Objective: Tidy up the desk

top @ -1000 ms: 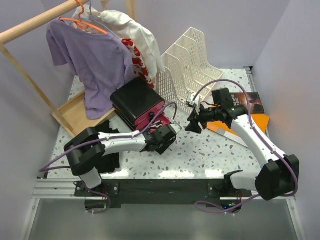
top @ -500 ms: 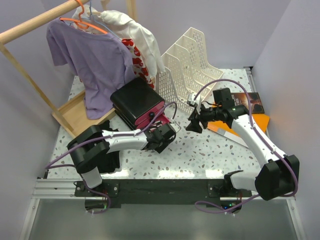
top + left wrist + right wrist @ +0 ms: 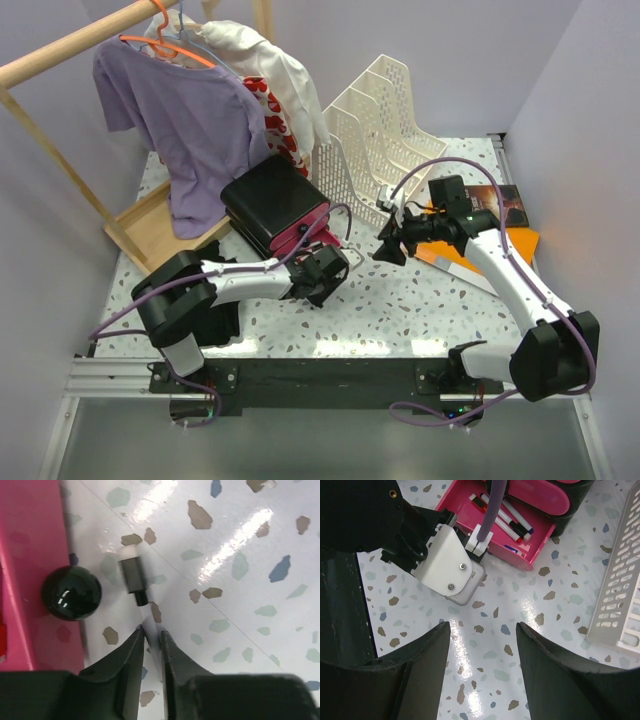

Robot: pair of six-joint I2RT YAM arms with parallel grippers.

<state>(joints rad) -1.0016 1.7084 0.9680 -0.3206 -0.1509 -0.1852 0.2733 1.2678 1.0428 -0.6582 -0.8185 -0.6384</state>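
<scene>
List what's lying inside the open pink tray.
Several markers lie in the pink tray, white barrels with dark caps, seen from the right wrist. A purple cable crosses over them and the left arm covers the tray's left end, so the full count is hidden.

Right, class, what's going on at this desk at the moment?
Two robot arms are tidying a desk. The left gripper, its fingers closing around the barrel of a white marker, sits low over the desk. The marker's black end with a white tip lies just ahead of the fingers, beside an open pink pencil case. The right gripper hangs open above the desk nearby, holding nothing.
</scene>
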